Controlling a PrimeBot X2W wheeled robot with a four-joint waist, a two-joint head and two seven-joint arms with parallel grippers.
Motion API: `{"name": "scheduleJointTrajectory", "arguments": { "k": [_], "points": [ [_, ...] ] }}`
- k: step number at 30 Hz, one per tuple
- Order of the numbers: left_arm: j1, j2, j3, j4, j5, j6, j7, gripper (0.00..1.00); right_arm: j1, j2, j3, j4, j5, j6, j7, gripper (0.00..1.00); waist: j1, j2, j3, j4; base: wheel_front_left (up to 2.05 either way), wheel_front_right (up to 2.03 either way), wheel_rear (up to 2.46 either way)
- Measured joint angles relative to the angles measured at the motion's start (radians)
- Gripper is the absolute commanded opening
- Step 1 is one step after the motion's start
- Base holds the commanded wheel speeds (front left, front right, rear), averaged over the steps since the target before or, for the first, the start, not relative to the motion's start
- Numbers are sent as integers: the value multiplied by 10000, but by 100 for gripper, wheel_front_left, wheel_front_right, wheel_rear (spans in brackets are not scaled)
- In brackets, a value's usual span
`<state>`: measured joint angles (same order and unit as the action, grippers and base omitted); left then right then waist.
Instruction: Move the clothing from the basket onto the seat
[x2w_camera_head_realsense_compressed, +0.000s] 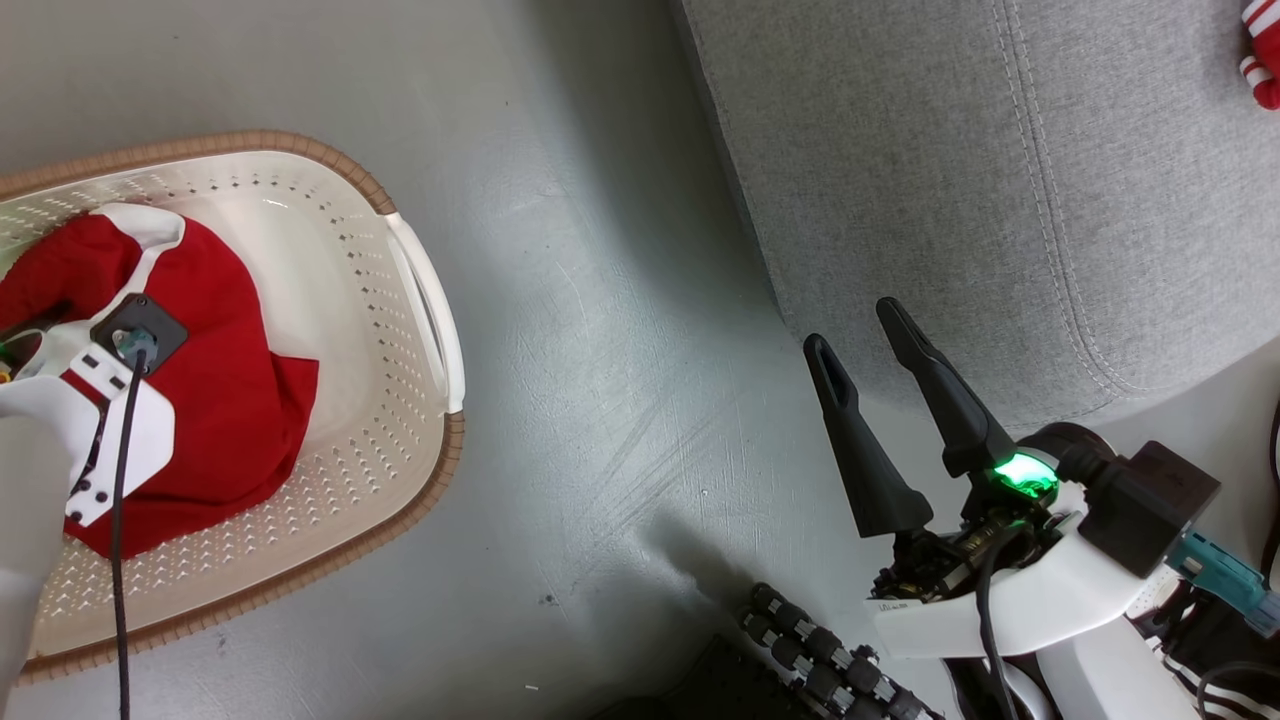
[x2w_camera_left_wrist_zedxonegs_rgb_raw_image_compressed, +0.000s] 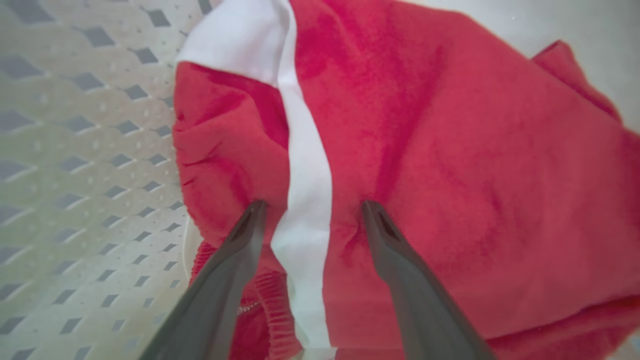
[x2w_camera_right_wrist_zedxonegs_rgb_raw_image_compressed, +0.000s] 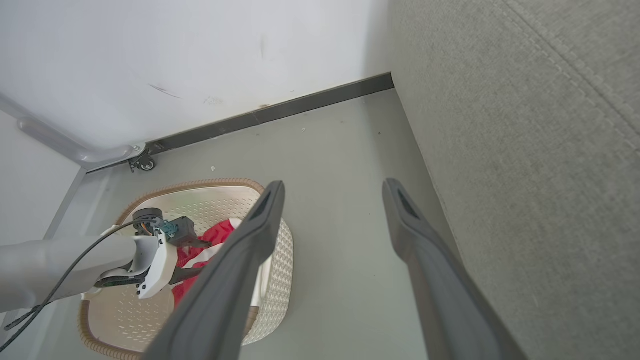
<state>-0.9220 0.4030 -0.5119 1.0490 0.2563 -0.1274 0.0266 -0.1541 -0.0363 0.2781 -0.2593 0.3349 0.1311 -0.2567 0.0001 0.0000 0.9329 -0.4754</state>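
The left end effector (x2w_camera_left_wrist_zedxonegs_rgb_raw_image_compressed: 314, 205) is spread wide, both tips pressing into the red garment (x2w_camera_left_wrist_zedxonegs_rgb_raw_image_compressed: 450, 175) astride its white stripe (x2w_camera_left_wrist_zedxonegs_rgb_raw_image_compressed: 305, 165), inside the one basket (x2w_camera_head_realsense_compressed: 400, 430) at left. Its arm reaches down from the near left. The right end effector (x2w_camera_head_realsense_compressed: 852, 325) is wide open and empty, fingers pointing far, over the floor (x2w_camera_head_realsense_compressed: 620, 300) just beside the one seat (x2w_camera_head_realsense_compressed: 1000, 200). A second red piece (x2w_camera_head_realsense_compressed: 1262, 70) lies on the seat's far right.

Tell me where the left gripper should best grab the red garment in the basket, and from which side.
Probably the bunched fabric at the white stripe, from straight above: the garment lies heaped in the basket, and the open left gripper straddles that stripe.
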Motion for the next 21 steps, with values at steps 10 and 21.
{"name": "scheduleJointTrajectory", "arguments": {
  "k": [10, 21],
  "points": [
    [-235, -207, -257, 376, 176, 0, 259, 100, -197, 0, -21, -63, 0, 0, 0, 100, 0, 0, 103, 20, 0, 0, 0],
    [-508, -230, -416, 884, 339, 0, 533, 0, -199, 2, -35, -153, -15, 0, 0, 100, 0, 0, 158, 45, 0, 0, 0]
  ]
}}
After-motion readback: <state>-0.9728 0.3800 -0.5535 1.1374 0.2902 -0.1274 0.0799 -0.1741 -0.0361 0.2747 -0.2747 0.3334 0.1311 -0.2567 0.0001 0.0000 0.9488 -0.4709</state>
